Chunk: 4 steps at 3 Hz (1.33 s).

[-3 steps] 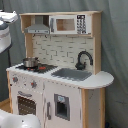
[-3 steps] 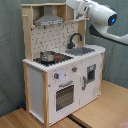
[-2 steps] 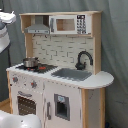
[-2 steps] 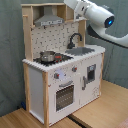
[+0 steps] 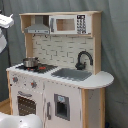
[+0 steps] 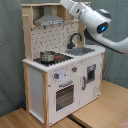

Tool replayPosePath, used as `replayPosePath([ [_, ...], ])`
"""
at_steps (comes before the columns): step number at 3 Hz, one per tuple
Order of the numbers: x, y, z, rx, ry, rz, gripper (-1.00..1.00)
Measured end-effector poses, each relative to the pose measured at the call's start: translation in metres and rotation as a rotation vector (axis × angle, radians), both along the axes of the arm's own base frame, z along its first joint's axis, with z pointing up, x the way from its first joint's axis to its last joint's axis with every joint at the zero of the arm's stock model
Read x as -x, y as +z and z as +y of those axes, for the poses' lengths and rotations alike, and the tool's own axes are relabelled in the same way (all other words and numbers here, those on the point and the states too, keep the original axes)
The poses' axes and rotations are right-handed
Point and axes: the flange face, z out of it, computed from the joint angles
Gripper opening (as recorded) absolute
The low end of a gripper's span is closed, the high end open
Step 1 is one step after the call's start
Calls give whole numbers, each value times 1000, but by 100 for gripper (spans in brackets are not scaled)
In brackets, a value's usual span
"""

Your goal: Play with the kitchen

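Observation:
The kitchen (image 5: pixel 55 95) is a white and light-wood toy set that fills the middle of both exterior views (image 6: pixel 55 80). It has a black faucet (image 5: pixel 84 59) over a grey sink (image 5: pixel 71 74), a small metal pot (image 5: pixel 30 62) on the stovetop, an oven door (image 5: pixel 24 105), a hood (image 5: pixel 37 27) and a microwave (image 5: pixel 70 24). In the first exterior view, the white end of my arm with the gripper (image 5: pixel 6 20) shows at the left edge, beside the hood and apart from it. In the second exterior view, the arm (image 6: pixel 95 22) reaches over the sink and leaves the frame at the top.
A grey curtain (image 5: pixel 112 50) hangs behind the kitchen. The kitchen stands on a wooden floor board (image 6: pixel 107 110). A white rounded part of the robot (image 5: pixel 20 121) sits at the first exterior view's bottom left.
In the second exterior view the arm has moved only slightly. The kitchen's parts have not moved.

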Motion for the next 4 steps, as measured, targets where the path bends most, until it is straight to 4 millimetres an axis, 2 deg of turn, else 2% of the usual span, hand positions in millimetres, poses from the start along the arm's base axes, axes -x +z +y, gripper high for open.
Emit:
replayPosePath([
  [2,-3,-22,19,-153,-30,-55,100],
  [4,-13,-39,20,-335,-54,-112,100],
])
